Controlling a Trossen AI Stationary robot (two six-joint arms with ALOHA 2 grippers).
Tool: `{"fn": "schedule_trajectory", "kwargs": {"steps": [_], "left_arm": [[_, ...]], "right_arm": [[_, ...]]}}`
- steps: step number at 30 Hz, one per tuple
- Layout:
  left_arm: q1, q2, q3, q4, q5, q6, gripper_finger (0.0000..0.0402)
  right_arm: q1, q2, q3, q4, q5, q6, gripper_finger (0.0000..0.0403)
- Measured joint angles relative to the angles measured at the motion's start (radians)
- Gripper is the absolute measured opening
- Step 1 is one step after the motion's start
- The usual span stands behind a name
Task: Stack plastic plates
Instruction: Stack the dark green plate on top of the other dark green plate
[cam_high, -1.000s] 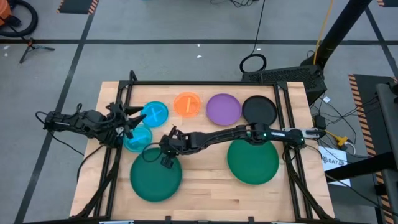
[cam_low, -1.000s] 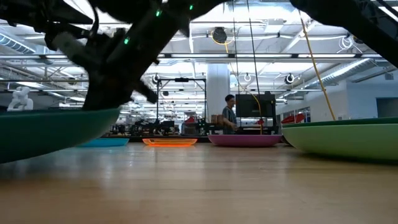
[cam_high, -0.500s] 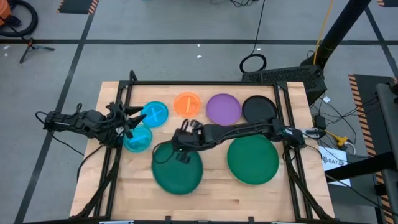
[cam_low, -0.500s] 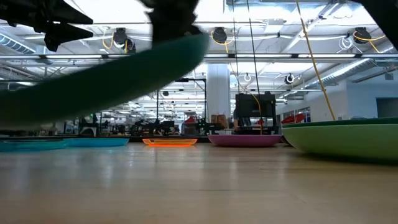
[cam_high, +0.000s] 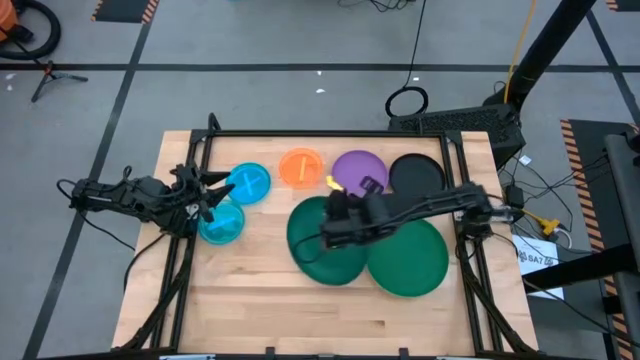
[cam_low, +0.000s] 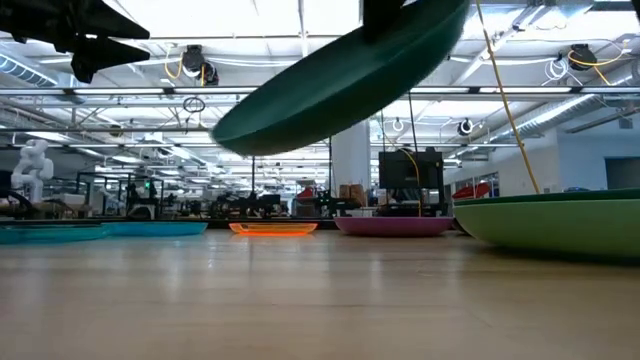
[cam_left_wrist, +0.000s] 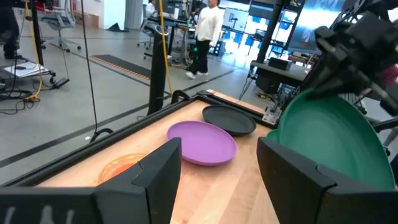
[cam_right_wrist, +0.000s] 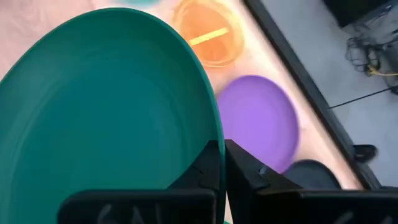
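While the right gripper (cam_high: 335, 222) is pinched tight on the rim of the dark green plate (cam_high: 322, 243), held tilted in the air just beside the light green plate (cam_high: 410, 262), it should level it, center it above, then lower it gently.
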Motion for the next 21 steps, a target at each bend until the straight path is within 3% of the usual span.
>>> {"fn": "schedule_trajectory", "kwargs": {"steps": [4, 16, 21], "left_arm": [[0.0, 0.0, 0.0, 0.0, 0.0, -0.002, 0.0214], [0.0, 0.0, 0.0, 0.0, 0.0, -0.004, 0.0214], [0.0, 0.0, 0.0, 0.0, 0.0, -0.01, 0.0214]], "right_arm": [[0.022, -0.16, -0.192, 0.072, 0.048, 0.057, 0.0001], [0.083, -0.846, -1.122, 0.558, 0.037, 0.338, 0.0002], [0.122, -1.116, -1.418, 0.682, 0.015, 0.456, 0.0002]]}}
